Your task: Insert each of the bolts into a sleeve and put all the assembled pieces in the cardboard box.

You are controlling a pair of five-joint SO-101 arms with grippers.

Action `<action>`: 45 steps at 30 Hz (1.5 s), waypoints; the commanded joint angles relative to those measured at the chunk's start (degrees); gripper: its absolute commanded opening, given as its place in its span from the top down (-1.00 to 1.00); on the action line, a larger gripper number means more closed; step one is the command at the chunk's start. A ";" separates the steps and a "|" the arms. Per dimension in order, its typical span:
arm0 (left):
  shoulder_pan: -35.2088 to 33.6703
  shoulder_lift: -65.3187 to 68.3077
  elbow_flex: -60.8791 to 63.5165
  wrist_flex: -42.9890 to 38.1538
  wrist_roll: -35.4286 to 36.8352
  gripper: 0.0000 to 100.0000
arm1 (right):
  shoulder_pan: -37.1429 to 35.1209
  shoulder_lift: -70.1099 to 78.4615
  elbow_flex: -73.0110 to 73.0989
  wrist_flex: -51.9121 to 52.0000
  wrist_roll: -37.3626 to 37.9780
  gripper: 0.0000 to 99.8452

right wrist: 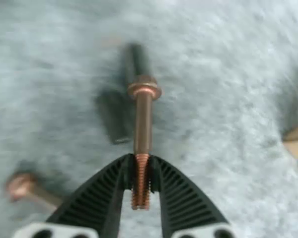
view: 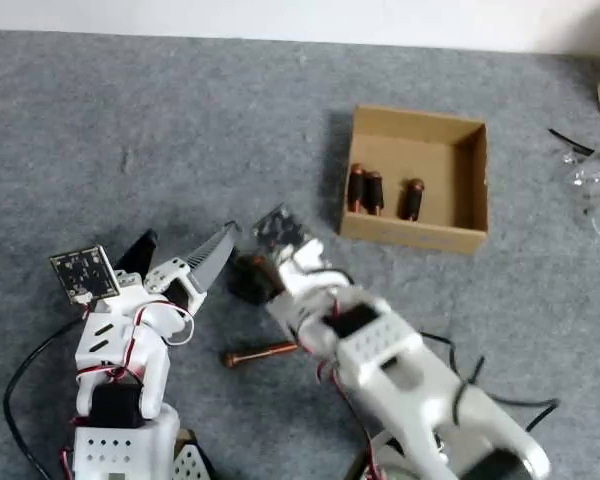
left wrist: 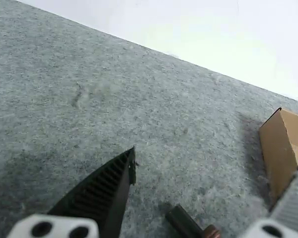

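Observation:
My right gripper is shut on the threaded end of a copper bolt. Its flanged head is free in the air, with a dark sleeve beyond it on the grey felt. In the high view this gripper hangs left of the cardboard box, which holds three assembled pieces. A second copper bolt lies loose on the felt beside the right arm, with its head near the gripper. My left gripper stands open and empty a little to the left, one black finger well above the felt. The sleeve end shows near it.
Grey felt covers the table. The box corner appears in the left wrist view. Thin wires and clear plastic lie at the far right edge. Cables trail behind both arm bases at the front.

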 commanded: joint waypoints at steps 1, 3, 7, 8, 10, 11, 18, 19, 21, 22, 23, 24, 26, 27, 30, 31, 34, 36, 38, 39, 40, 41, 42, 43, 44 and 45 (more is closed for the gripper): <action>-0.48 -1.01 0.92 -0.26 -0.26 0.13 | -4.44 -9.89 2.42 -1.36 0.35 0.99; -0.48 -1.01 0.92 -0.26 -0.26 0.13 | -5.93 -12.88 3.91 -1.36 0.35 0.99; -0.57 -1.01 0.92 -0.26 -0.26 0.13 | -9.45 -13.58 5.05 -1.36 0.44 0.99; -0.57 -1.01 0.92 -0.26 -0.26 0.13 | -10.51 -12.79 5.05 -1.36 0.44 0.99; -0.57 -1.01 0.92 -0.26 -0.26 0.13 | -11.91 -9.89 5.05 -1.36 0.44 0.99; -0.57 -1.01 0.92 -0.26 -0.26 0.13 | -12.00 -7.87 4.88 -1.36 0.88 0.99; -0.57 -1.10 1.01 -0.26 -0.26 0.13 | -12.35 10.59 -1.10 -2.33 5.45 0.98; -0.57 -1.10 1.01 -0.26 -0.26 0.13 | -12.35 12.79 -2.33 -2.33 5.45 0.97; -0.57 -1.10 1.01 -0.26 -0.26 0.13 | -12.26 15.60 -4.70 -2.15 5.45 0.91; -0.57 -1.10 1.01 -0.26 -0.26 0.13 | -12.26 15.78 -5.49 -1.98 5.45 0.87; -0.57 -1.10 1.01 -0.26 -0.26 0.13 | -12.18 15.78 -6.29 -0.66 5.45 0.81; -0.57 -1.10 1.01 -0.26 -0.26 0.13 | -12.18 15.78 -7.25 1.45 5.45 0.76; -0.57 -1.10 1.01 -0.26 -0.26 0.13 | -12.00 15.78 -9.10 5.23 5.63 0.69; -0.57 -1.10 1.01 -0.26 -0.26 0.13 | -11.74 15.78 -10.42 6.55 5.98 0.68; -0.57 -1.10 0.92 -0.26 -0.26 0.13 | -11.47 15.87 -13.41 7.96 8.53 0.68; -0.57 -1.10 0.84 -0.26 -0.26 0.13 | -11.38 15.87 -13.93 7.96 8.79 0.68; -2.86 -1.10 0.75 -0.35 -0.09 0.13 | -10.68 15.96 -15.52 7.96 9.05 0.68; -5.14 -1.01 0.66 -1.76 2.90 0.13 | -9.27 16.40 -17.54 7.96 9.14 0.68; -6.81 -1.01 1.01 -2.90 6.15 0.13 | -7.25 16.75 -19.65 7.96 9.14 0.68; -7.16 -0.92 1.01 -2.99 6.77 0.13 | -5.93 17.36 -20.53 7.96 9.14 0.68; -7.16 -0.92 1.01 -2.99 6.68 0.13 | -4.70 18.24 -21.41 7.96 9.14 0.68; -7.16 -0.92 1.01 -2.99 6.68 0.13 | -3.91 19.65 -22.29 7.96 9.14 0.68; -7.16 -0.92 1.01 -2.99 6.68 0.13 | -3.38 21.14 -23.16 7.96 9.14 0.68; -7.16 -0.92 1.01 -2.99 6.68 0.13 | -3.21 22.73 -23.96 7.96 9.14 0.68; -7.16 -0.92 1.01 -2.99 6.68 0.13 | -3.21 24.22 -24.48 7.96 9.23 0.68; -7.16 -0.92 1.01 -2.99 6.68 0.13 | -3.30 25.45 -24.84 7.96 9.23 0.68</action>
